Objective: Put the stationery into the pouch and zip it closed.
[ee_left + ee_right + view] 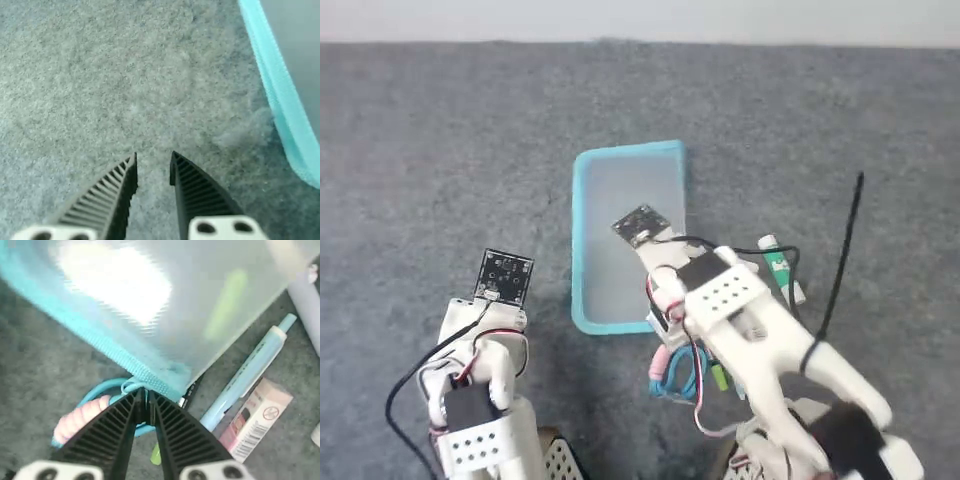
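— How did the left side look?

— The left claw [152,172] hung over bare grey carpet [125,75]. Its black ribbed fingers were slightly spread and held nothing. From above, the flat frosted-plastic pouch with turquoise zip edging [630,190] lay at about two o'clock from the left arm [480,400], apart from it. The left wrist view caught a strip of that edging.

— And the pouch against the other claw?

— It lay lengthwise mid-table. The right claw [145,399] sat at its five-o'clock corner with its fingers pressed together. The tips touched the zip's end, right by the small turquoise pull tab [129,386]. I couldn't tell whether the tab was caught between them.

— Did the views differ?

— From above, the right arm [750,320] covered that corner. That view did show a green-and-white marker [777,262] at the pouch's four o'clock. The right wrist view gave the close detail. A pale blue pen [250,370] and a pink-and-white box [255,425] lay side by side outside the pouch, just beside it. A pink coil [80,422] lay near the claw.
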